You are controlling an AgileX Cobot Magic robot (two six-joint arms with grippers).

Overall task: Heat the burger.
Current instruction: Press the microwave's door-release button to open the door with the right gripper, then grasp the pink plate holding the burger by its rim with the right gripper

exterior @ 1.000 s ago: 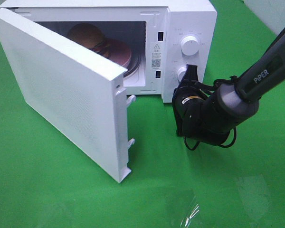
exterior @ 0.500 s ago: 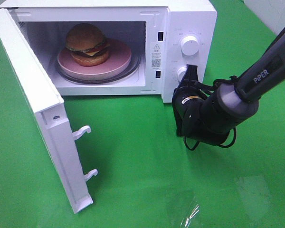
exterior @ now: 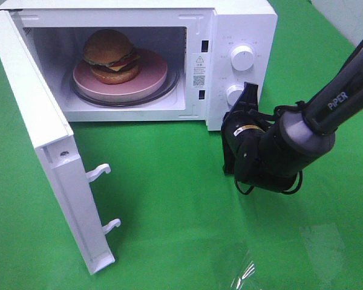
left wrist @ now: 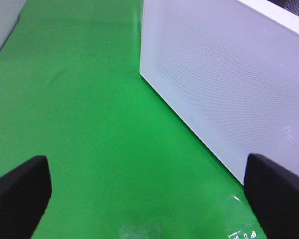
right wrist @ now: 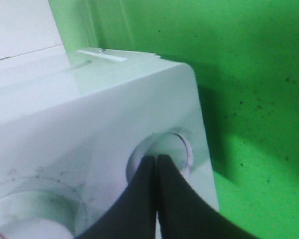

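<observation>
From above, you see the burger (exterior: pixel 111 56) on the plate (exterior: pixel 154 81) inside the microwave (exterior: pixel 245 24), with the door (exterior: pixel 45 139) open. Loading and shutting look done; taking the burger out seems to remain. Left wrist: your left fingers (left wrist: pixel 20 191) are spread wide and empty. Right wrist: your right fingers (right wrist: pixel 139 199) are pinched together, empty, tips at the lower knob (right wrist: pixel 183 149).
</observation>
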